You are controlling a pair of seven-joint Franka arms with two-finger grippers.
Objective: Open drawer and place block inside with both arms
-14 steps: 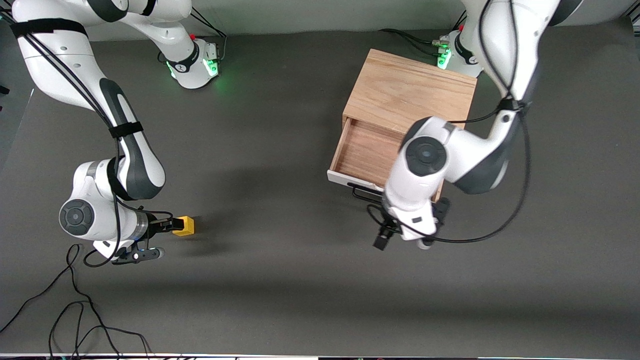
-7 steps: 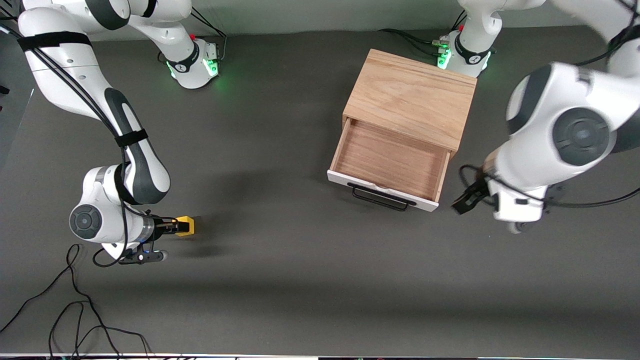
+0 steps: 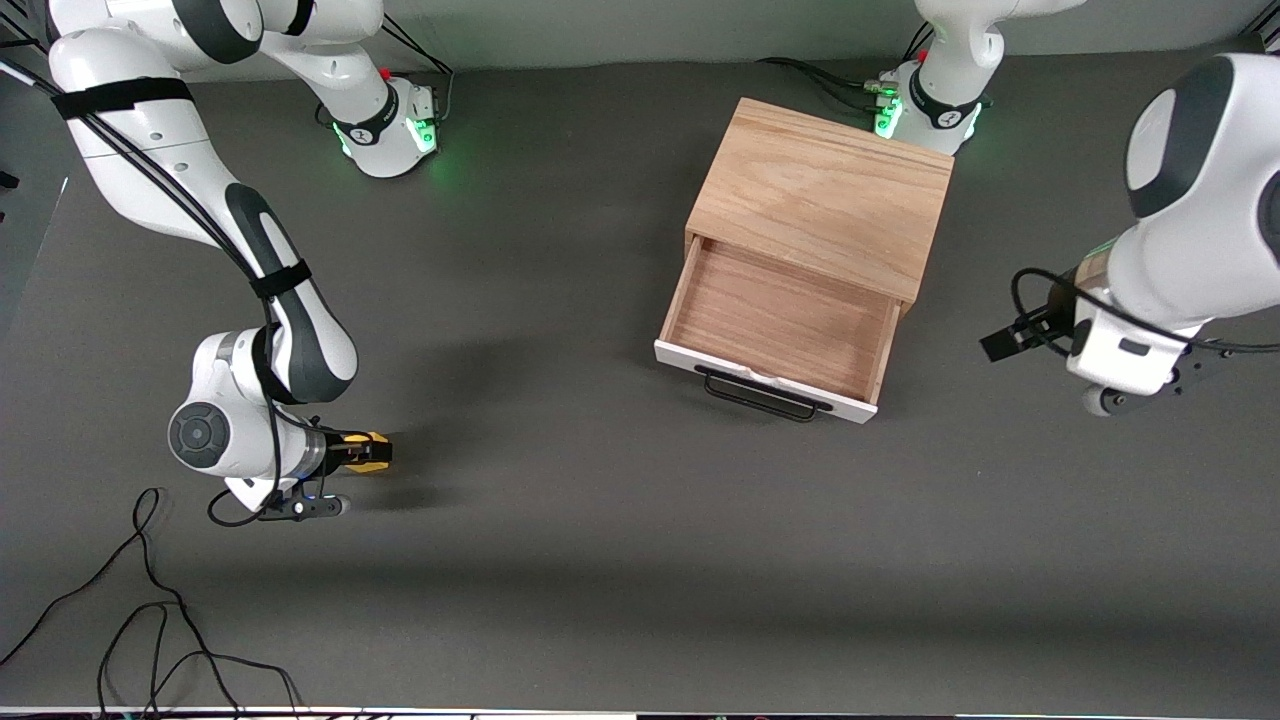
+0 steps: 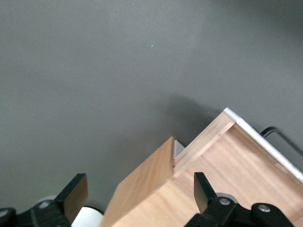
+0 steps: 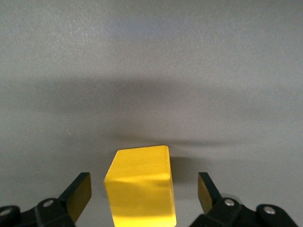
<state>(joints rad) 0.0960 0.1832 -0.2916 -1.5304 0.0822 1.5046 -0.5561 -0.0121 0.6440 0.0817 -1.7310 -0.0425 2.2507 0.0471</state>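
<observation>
The drawer [image 3: 780, 320] of the light wooden cabinet [image 3: 825, 185] stands pulled open, its wood-lined inside bare, with its white front and black wire handle [image 3: 765, 393] toward the front camera. The small yellow block [image 3: 376, 452] sits on the grey table at the right arm's end. My right gripper [image 3: 362, 453] is open and low around it. In the right wrist view the block [image 5: 142, 187] lies between the fingers [image 5: 78, 191], clear of both. My left gripper [image 3: 1003, 341] is open and empty, over the table beside the drawer. Its wrist view shows the gripper [image 4: 138, 191], the cabinet [image 4: 142, 187] and the drawer [image 4: 241, 165].
Loose black cables [image 3: 150, 620] lie on the table near the front camera at the right arm's end. The two arm bases [image 3: 385, 125] [image 3: 925, 105] stand along the table's edge farthest from the front camera, the left arm's right next to the cabinet.
My left arm has swung from in front of the drawer handle out toward its own end of the table. My right gripper has closed in over the block, still open.
</observation>
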